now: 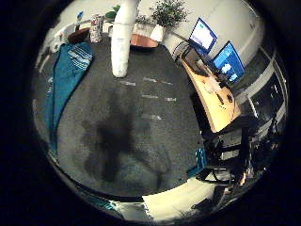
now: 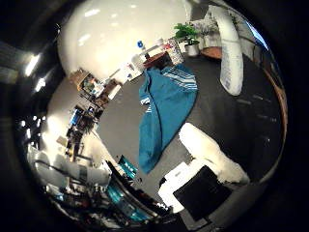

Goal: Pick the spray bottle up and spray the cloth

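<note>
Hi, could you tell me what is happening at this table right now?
The robot hand hangs above a dark table with its fingers straight, holding nothing. A teal cloth lies spread out on the table below it. I cannot make out a spray bottle for certain among the items at the table's far edge, so nothing has been picked up or sprayed yet.

You are looking at a dim room where the grey table [image 1: 155,127] is carrying a dark, soft-edged shadow of the hand near its middle. Light is coming from ceiling lamps [image 2: 33,63] that are flaring into streaks, and two monitors [image 1: 216,49] are glowing blue. The white finger [image 2: 212,154] close to the lens is washing out, and everything is bending and darkening towards the round black rim.
</note>
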Motion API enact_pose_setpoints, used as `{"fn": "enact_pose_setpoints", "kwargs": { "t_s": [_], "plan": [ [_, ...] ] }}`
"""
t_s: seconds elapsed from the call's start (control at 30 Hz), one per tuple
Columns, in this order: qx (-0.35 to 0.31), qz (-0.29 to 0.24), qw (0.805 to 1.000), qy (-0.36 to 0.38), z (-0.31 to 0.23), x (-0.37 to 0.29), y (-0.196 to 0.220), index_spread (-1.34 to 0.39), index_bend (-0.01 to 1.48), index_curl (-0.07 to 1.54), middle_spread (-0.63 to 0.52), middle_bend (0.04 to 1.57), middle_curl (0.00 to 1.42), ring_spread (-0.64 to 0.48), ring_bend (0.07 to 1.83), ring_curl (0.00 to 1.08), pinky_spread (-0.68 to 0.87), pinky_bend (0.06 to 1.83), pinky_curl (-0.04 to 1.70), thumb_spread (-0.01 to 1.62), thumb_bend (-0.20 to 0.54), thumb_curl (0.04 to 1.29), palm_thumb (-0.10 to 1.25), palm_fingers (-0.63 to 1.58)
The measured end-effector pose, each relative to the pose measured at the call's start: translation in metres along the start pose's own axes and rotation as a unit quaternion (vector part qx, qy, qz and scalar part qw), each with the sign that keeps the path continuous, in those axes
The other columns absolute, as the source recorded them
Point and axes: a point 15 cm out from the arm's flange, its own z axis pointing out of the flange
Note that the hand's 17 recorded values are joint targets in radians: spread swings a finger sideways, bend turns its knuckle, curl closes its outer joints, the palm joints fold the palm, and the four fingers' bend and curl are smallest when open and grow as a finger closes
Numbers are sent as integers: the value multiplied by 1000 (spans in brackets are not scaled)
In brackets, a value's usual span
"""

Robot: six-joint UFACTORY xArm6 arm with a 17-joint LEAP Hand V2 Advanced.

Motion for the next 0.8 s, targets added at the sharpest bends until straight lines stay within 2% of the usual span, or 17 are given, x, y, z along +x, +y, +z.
{"fn": "enact_pose_setpoints", "kwargs": {
  "t_s": [0.8],
  "plan": [
    [2,6,1000,2,-2,3,-4,-346,223,390,113,181,279,190,181,173,384,203,324,1146,-17,313,791,137]
  ]
}}
